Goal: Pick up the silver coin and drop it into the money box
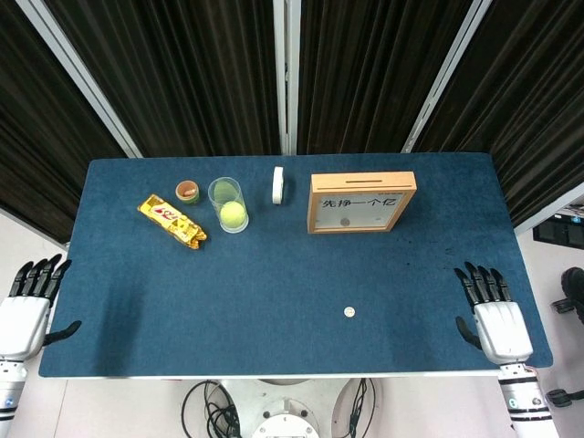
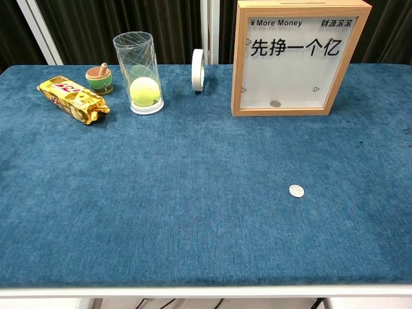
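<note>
Silver coin [image 1: 349, 312] flat on the blue counter [image 1: 274, 274], well apart from the money box [image 1: 362, 203]. Right hand [image 1: 495, 321] empty, fingers spread; left hand [image 1: 25, 308] likewise. Risk: fingertips sliding the thin coin rather than lifting it.

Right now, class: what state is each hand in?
Left hand: open, holding nothing.
Right hand: open, holding nothing.

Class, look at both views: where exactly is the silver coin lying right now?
The silver coin lies flat on the blue table, near its front edge and right of centre, in front of the money box and left of the right robot hand.
</note>
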